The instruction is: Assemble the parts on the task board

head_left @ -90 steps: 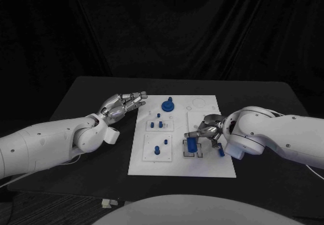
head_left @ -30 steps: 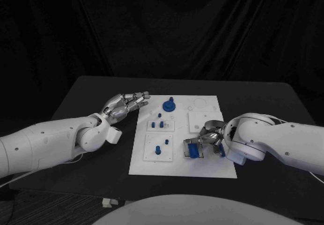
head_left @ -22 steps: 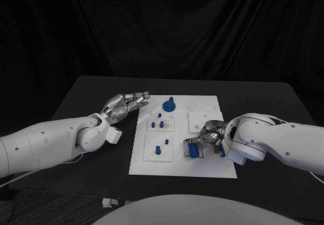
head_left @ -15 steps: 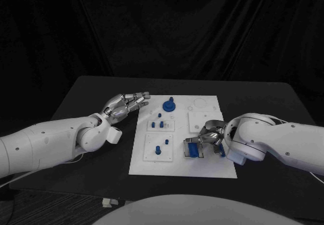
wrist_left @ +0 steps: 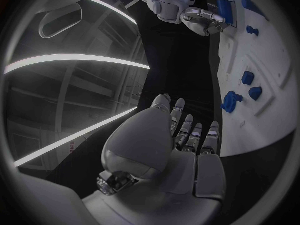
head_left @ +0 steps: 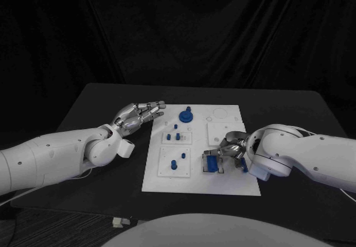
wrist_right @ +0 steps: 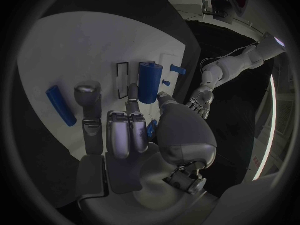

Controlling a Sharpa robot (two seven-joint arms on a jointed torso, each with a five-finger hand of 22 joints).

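The right robot hand (head_left: 228, 151) sits low over the right side of the task board (head_left: 200, 182), and in the head view its silver fingers cover part of the large blue cylinder (head_left: 213, 162) that lies in a dark-outlined recess there, so that view does not settle whether they touch it. The right wrist view is plainer: the fingers (wrist_right: 128, 130) reach forward with their tips at or just short of the cylinder (wrist_right: 148, 81), none wrapped around it, and the robot hand holds nothing, its fingers loosely apart. A slimmer blue rod (wrist_right: 60, 105) lies flat on the white plate just beside the outermost finger; in the head view it is largely hidden behind the right wrist. The left robot hand (head_left: 136, 117) hovers over the dark matte surface (head_left: 96, 105) just off the board's left edge, turned on its side, fingers held out close together and empty. The board is a smooth white rectangular plate with raised square tiles. A round blue knob with a stem (head_left: 185, 114) stands near its far end, small blue pegs (head_left: 174, 137) stand in the upper left tile, and another peg (head_left: 172, 164) stands in the lower left tile. Their exact shapes are too small to make out.
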